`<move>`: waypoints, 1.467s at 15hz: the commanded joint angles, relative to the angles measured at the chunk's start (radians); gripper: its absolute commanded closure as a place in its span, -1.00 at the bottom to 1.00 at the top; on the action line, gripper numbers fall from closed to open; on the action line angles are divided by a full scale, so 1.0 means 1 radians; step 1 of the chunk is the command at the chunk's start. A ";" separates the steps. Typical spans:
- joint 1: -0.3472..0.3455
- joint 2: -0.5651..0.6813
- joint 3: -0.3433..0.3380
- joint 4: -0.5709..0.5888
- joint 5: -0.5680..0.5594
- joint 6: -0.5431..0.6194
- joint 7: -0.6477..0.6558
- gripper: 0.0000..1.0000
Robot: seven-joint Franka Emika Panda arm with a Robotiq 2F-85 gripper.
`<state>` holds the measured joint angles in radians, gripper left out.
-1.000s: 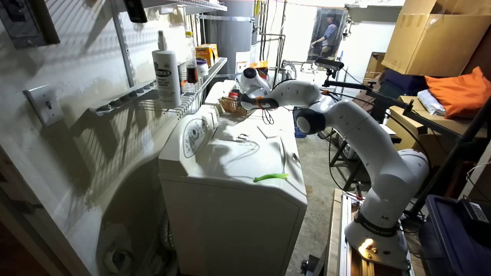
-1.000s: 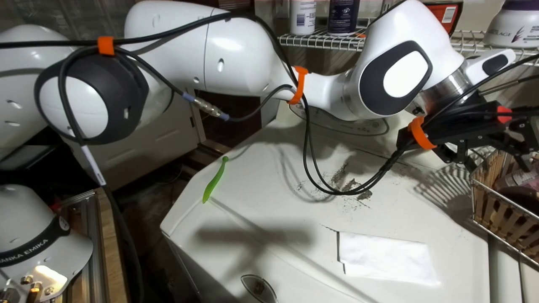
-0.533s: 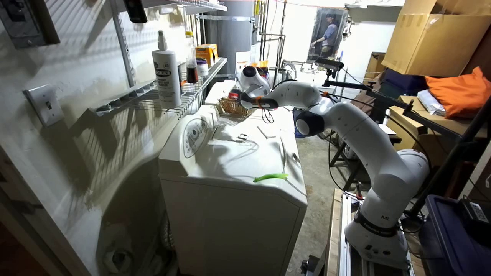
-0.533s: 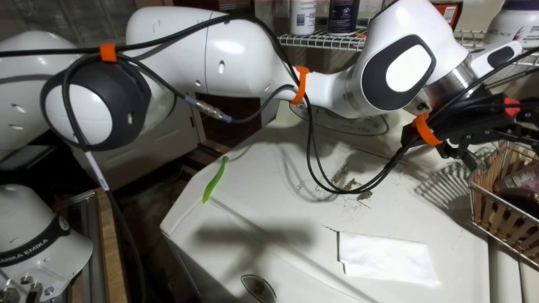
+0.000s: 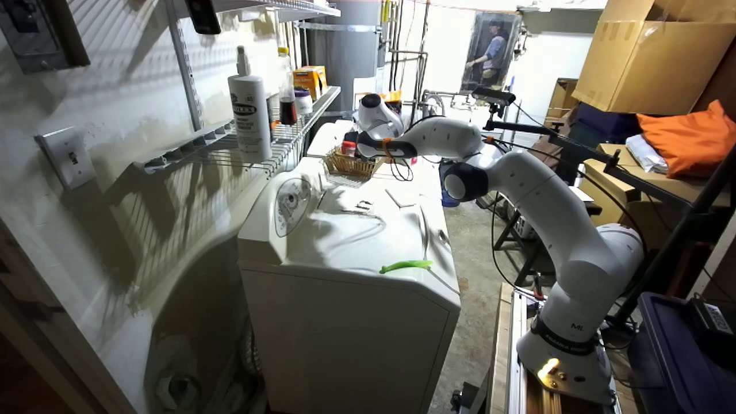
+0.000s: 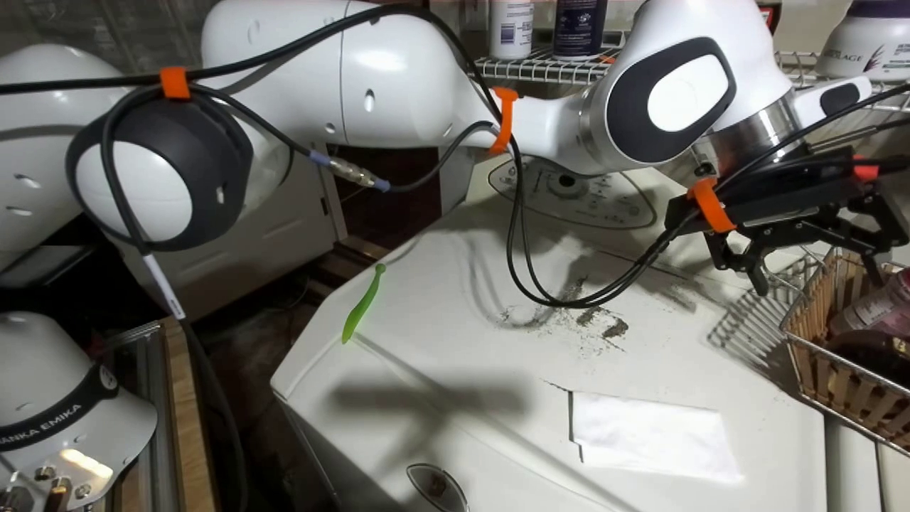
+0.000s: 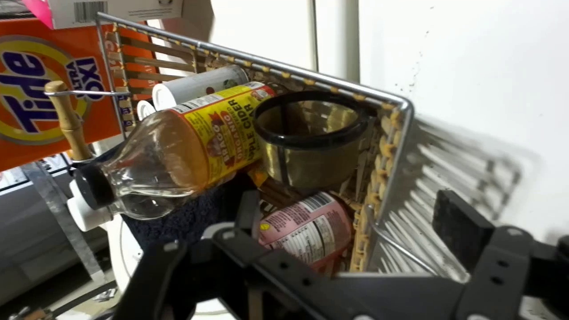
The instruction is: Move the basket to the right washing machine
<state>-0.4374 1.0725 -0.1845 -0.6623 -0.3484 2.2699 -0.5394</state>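
The brown wicker basket (image 5: 349, 165) shows in both exterior views (image 6: 846, 377), holding bottles and a dark-rimmed filter. It stands at the seam between the two white machines; how its weight lies across it I cannot tell. Its rim is close in the wrist view (image 7: 393, 146). The right washing machine (image 6: 897, 476) is the partly seen white one beyond the seam; it also shows in the wrist view (image 7: 262, 22). My gripper (image 6: 817, 277) is open at the basket's near wall. In the wrist view (image 7: 355, 222) one finger is over the inside by a pink bottle, the other outside.
The rounded-lid machine (image 6: 455, 341) bears a green strip (image 6: 362, 306) and white paper (image 6: 654, 437). A wire shelf (image 6: 547, 70) with bottles runs along the wall above. An orange Tide box (image 7: 44, 89) stands beyond the basket. Cables (image 6: 522, 270) hang from my arm.
My gripper has shifted slightly left in the exterior view that shows it close. The basket's near corner now sits a little lower and further left there.
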 commanded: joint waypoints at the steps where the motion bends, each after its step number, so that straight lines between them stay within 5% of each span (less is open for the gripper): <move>1: -0.014 -0.053 0.083 -0.011 0.069 -0.129 -0.117 -1.00; 13: 0.012 -0.352 0.212 -0.148 0.226 -0.867 0.015 -1.00; 19: -0.002 -0.452 0.261 -0.297 0.379 -1.040 0.217 -1.00; 20: 0.015 -0.389 0.245 -0.191 0.322 -1.015 0.156 -1.00; 22: 0.012 -0.408 0.249 -0.233 0.346 -1.030 0.187 -1.00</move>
<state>-0.4250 0.6646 0.0642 -0.8958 -0.0018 1.2404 -0.3525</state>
